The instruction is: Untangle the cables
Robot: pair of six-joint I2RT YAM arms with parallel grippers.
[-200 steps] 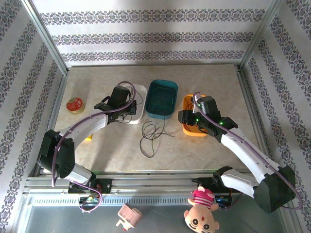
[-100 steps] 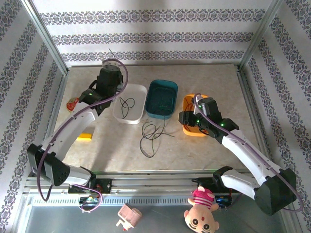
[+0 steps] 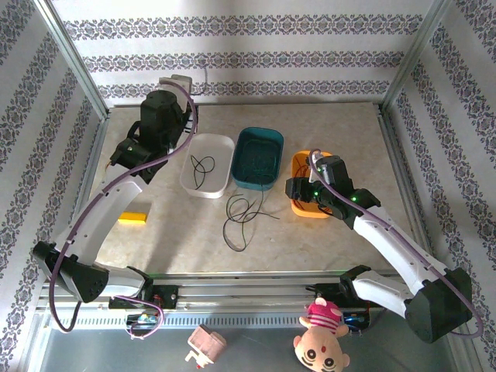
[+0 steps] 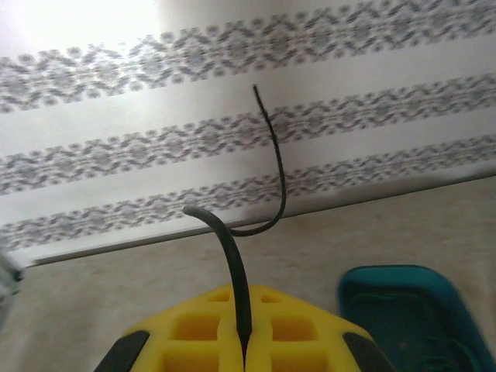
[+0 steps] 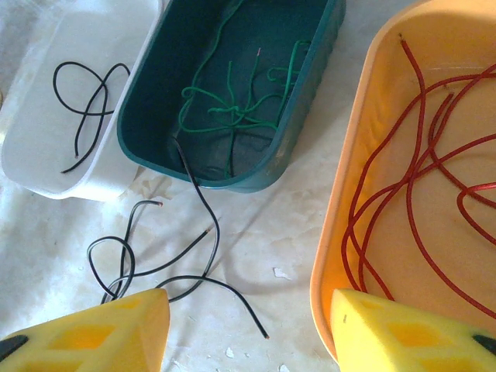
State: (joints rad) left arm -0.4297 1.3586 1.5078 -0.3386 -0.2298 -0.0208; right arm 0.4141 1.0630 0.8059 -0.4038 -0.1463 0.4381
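Note:
My left gripper [image 3: 177, 84] is raised high near the back wall, its yellow fingers [image 4: 194, 341] shut on a black cable [image 4: 232, 263] that curls up from the jaws. Another black cable [image 3: 203, 167] lies in the white tray [image 3: 221, 147]. Green cables [image 5: 232, 108] sit in the teal tray [image 3: 260, 139], with one black strand [image 5: 194, 194] trailing out of it. Red cables [image 5: 418, 178] lie in the orange tray [image 5: 349, 155]. A tangle of black cables [image 3: 244, 213] rests on the table. My right gripper [image 5: 248, 333] hovers open above the table between this tangle and the orange tray.
A small yellow block [image 3: 133, 218] lies on the table at the left. The enclosure's patterned walls stand at the back and sides, and the left gripper is close to the back one. Bare tabletop [image 3: 341, 132] stretches behind the orange tray.
The left arm has risen from the white tray to the back wall, shut on a black cable. One black cable now lies uncovered in the white tray. The right arm has stayed put.

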